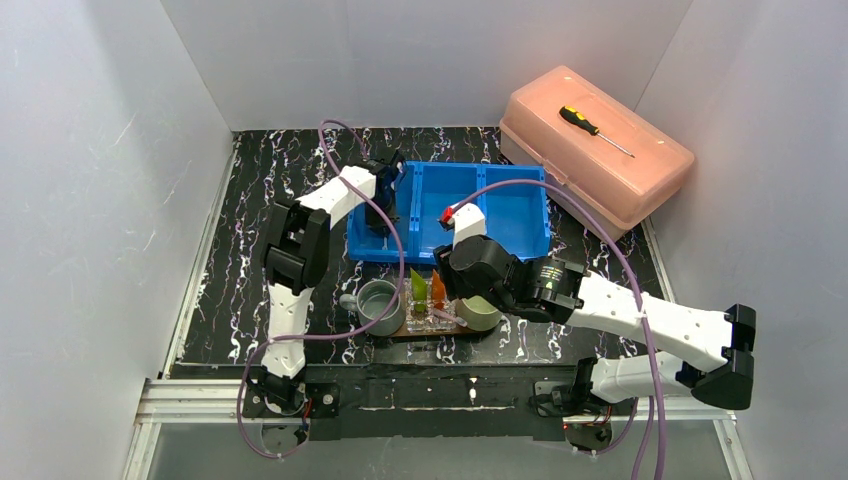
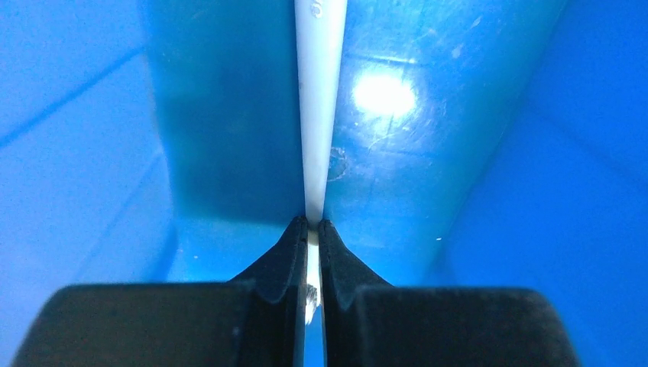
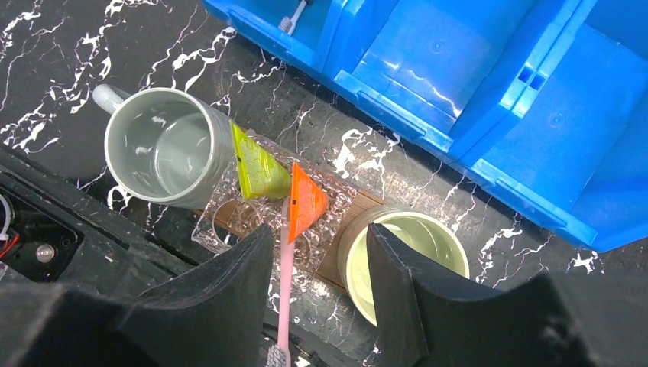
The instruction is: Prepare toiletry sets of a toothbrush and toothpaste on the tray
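The left claw pinches a white toothbrush in the left compartment of the blue bin, handle running straight ahead of its tips; the tray lies toward the arm bases, beneath the spread right claw.

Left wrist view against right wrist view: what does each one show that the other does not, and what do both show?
Only left wrist: the left jaws shut on a white toothbrush. Only right wrist: the open right jaws over a grey mug, green tube, orange tube, pinkish toothbrush and pale green mug. Both: the blue bin.
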{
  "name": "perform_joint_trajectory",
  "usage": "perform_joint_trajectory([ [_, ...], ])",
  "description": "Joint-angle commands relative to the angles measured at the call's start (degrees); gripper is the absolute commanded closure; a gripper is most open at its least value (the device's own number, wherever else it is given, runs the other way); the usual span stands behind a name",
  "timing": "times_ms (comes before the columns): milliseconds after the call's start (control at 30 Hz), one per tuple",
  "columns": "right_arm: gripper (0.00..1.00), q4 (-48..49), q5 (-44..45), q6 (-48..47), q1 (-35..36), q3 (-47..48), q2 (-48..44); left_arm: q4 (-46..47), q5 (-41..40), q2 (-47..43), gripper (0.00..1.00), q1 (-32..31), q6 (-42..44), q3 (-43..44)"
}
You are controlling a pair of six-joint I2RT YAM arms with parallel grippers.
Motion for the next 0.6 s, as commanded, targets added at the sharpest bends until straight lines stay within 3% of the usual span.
perform_joint_trajectory([
  [0,0.44,2.38,-0.06,0.78,-0.21,-0.07,-1.95,-1.44,-0.43,-3.38,1.0,0.0,1.26,-3.71],
  [567,0.44,2.34,0.03,-0.13,-0.21,0.57,-2.42,1.67,4.64,-15.2,1.0,1.42,0.71,-5.05],
])
